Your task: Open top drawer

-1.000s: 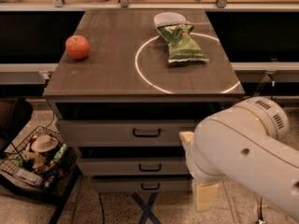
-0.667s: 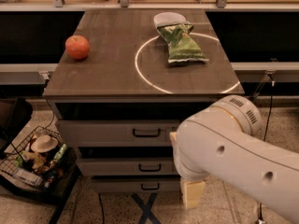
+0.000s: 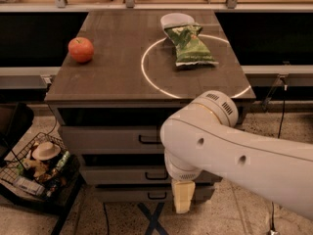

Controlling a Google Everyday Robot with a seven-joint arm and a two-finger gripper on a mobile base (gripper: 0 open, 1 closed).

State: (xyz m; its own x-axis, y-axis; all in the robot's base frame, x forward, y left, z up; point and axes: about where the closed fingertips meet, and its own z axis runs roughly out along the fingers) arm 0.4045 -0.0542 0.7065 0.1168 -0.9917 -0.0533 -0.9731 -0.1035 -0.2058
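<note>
Arm point(image 3: 234, 155): we see its white bulk nearest us, reaching in from the lower right and covering the right part of the drawer fronts below the desk's front edge.
Gripper point(image 3: 182, 197): it hangs downward from the arm's wrist, in front of the lowest drawer point(image 3: 122, 195), a little right of the desk's middle. We cannot tell how wide it stands.
Wire basket point(image 3: 17, 156): beside the desk's front left corner, full of odds and ends.
Top drawer point(image 3: 107, 140): directly under the desk's front edge, and its grey front looks pushed in to us. Its black handle point(image 3: 148, 140) sits just left of the arm, well above the gripper.
Middle drawer point(image 3: 122, 175): between the top and lowest ones.
Desk point(image 3: 98, 87): dark top, with a white ring point(image 3: 143, 67) on its right half.
Apple point(image 3: 81, 49): near the left edge, toward the far left corner.
Chip bag point(image 3: 190, 45): inside the ring, toward the far right corner.
Bowl point(image 3: 176, 19): at the far edge, touching the bag's far end.
</note>
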